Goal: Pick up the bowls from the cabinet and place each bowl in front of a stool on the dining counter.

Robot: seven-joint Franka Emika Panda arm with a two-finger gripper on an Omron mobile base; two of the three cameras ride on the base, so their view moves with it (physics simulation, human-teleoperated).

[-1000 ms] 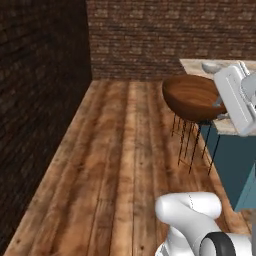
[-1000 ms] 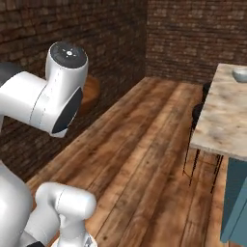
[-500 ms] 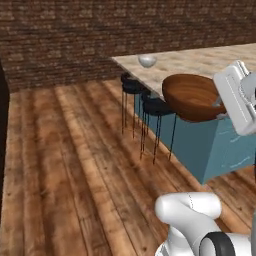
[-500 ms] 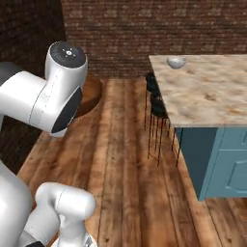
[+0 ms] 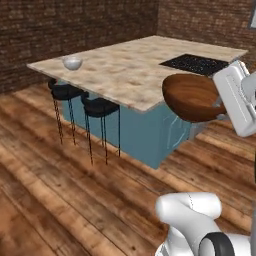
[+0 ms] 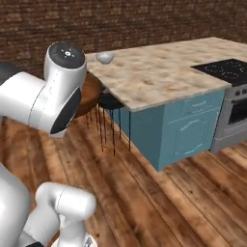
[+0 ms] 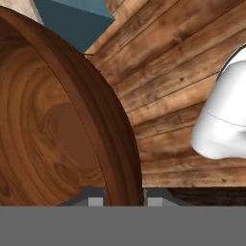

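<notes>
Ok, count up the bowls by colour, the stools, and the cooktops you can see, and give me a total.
Brown wooden bowl: 1, held in the gripper.
Grey-white bowl: 1, on the counter.
Black stools: 2, a far stool and a near stool, at the counter's edge.
Black cooktop: 1.
Total: 5.

Place: I read this as a home kitchen | large beige-pink marbled stone island top [image 5: 125, 67] on a teal-blue base, black four-ring cooktop [image 5: 194, 63] inset | two black wire-legged bar stools [image 5: 100, 107] tucked alongside | steel oven front [image 6: 231, 113] | dark brick walls [image 6: 120, 21], wood plank floor [image 5: 45, 190]
</notes>
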